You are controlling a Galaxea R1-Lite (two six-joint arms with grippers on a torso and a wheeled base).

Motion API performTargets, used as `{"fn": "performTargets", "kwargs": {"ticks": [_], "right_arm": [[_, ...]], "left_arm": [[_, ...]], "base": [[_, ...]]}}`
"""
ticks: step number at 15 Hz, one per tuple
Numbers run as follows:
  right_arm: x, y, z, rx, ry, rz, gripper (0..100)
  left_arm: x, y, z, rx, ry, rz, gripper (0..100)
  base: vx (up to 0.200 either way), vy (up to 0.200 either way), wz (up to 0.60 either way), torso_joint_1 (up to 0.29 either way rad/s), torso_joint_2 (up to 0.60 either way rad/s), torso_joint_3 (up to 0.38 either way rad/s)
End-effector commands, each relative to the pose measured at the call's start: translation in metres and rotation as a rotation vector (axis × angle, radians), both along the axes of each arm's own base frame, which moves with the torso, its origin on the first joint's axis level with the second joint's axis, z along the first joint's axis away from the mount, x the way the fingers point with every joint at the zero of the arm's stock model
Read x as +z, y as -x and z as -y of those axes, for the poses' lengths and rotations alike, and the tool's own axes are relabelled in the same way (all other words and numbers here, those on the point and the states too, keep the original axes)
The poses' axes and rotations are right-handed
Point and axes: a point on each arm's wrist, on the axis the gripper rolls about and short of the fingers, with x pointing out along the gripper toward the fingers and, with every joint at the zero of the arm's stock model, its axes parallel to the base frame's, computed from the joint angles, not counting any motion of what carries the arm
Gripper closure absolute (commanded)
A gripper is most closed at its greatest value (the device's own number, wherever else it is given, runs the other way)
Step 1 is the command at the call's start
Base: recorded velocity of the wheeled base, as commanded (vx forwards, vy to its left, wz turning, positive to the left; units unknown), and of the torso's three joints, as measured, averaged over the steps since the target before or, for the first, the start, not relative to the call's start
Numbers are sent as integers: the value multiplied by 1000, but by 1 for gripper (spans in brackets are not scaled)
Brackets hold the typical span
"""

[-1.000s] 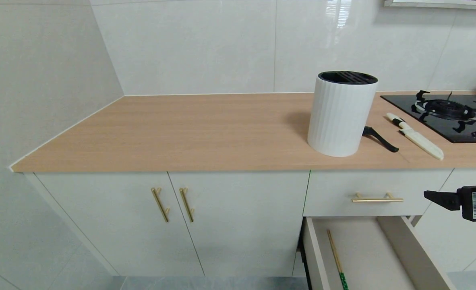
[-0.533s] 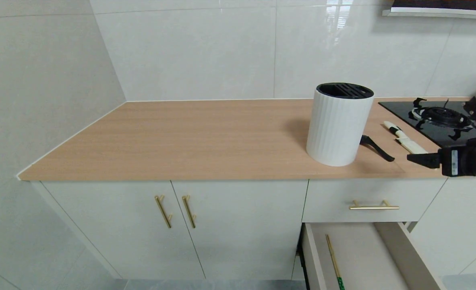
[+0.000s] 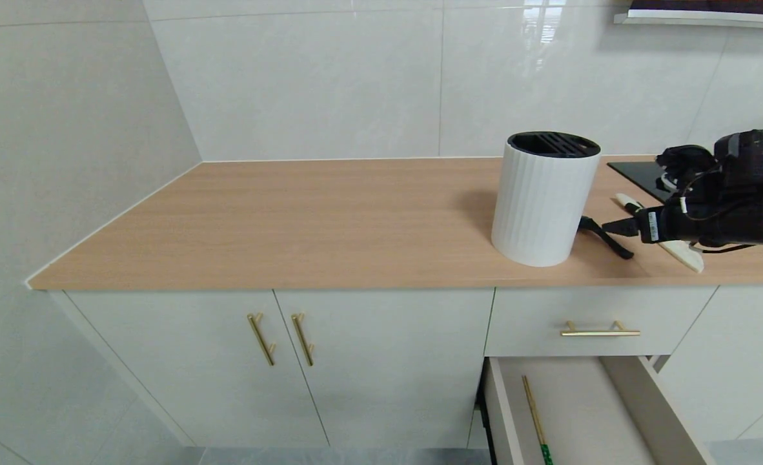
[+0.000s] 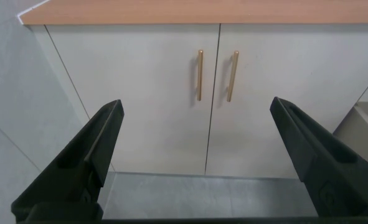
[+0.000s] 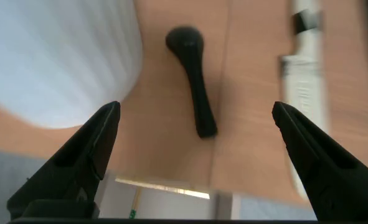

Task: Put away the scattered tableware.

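While right tool [image 5: 194, 111] hangs wide open over the black handle [image 5: 196, 84], pickup seems underway; next likely: lower, close.

- Head view's nice and bright, soft even light, nothing harsh.
- Streaky glare on the glossy wall tiles [image 3: 543, 22], up on the right.
- The white holder [image 3: 543, 200] drops a faint fuzzy shadow on the desk [image 3: 323, 219] to its left, so the light's coming from the right-ish.
- Wide-angle bend: the desk edge and cabinet doors [image 3: 381, 361] splay out toward the corners.
- Right wrist view is smeary, with the black handle [image 5: 193, 81] soft and the white knife [image 5: 305, 81] worse.
- Left wrist view is dimmer and flat.
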Motion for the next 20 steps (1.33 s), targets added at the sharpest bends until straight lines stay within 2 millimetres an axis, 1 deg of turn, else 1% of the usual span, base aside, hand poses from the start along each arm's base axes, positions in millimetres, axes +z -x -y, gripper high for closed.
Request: {"fn": "performTargets", "kwargs": {"ticks": [1,3,6,13,14,20], "right_arm": [[-36,-29,6,5,-10,-72,0],[-47,-34,11,18,-27,-92,0],[-49,-39,16,19,-38,-92,0],[-52,-44,17,19,-39,-83,0],[-54,-44,17,19,-40,-86,100],[-54,-44,17,19,-40,-86,100]], "left_arm": [[0,0,0,1,0,0,0],[0,0,0,1,0,0,0],[0,0,0,1,0,0,0],[0,0,0,1,0,0,0],[0,0,0,1,0,0,0],[0,0,0,1,0,0,0]], "base": [[0,0,0,0,0,0],[0,0,0,0,0,0],[0,0,0,0,0,0],[0,0,0,0,0,0],[0,0,0,0,0,0],[0,0,0,0,0,0]]}}
